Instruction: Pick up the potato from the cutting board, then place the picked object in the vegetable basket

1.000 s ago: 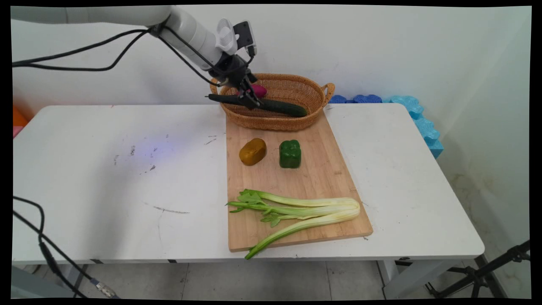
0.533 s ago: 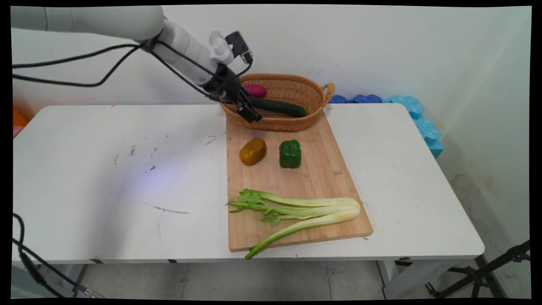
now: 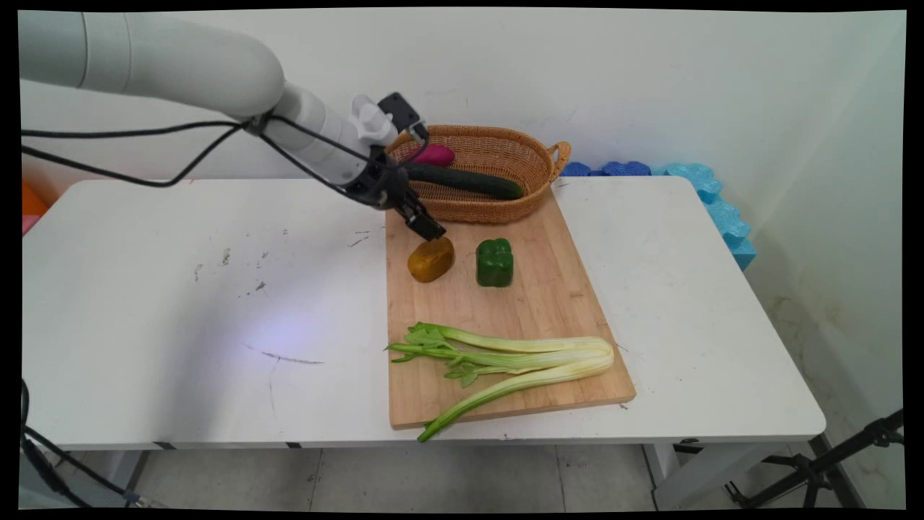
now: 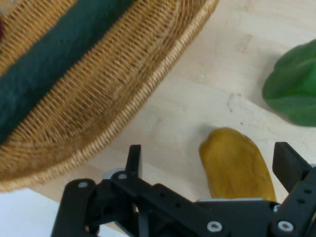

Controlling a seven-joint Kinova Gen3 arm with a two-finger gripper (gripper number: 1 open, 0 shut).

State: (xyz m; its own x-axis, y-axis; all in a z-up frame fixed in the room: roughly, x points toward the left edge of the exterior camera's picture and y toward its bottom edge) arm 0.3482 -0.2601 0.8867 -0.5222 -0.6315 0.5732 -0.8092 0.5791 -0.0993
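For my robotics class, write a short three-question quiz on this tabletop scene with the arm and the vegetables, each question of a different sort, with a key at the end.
1. True or false: the cucumber lies in the wicker basket.
2. Multiple choice: which thing is nearest the gripper? A) celery B) brown potato C) green pepper
3. Fill in: the potato, pepper and celery all rest on the wooden ____.

Key:
1. True; a pink-purple vegetable lies beside it in the basket.
2. B; the open fingers stand to either side of the potato in the hand view.
3. Cutting board.
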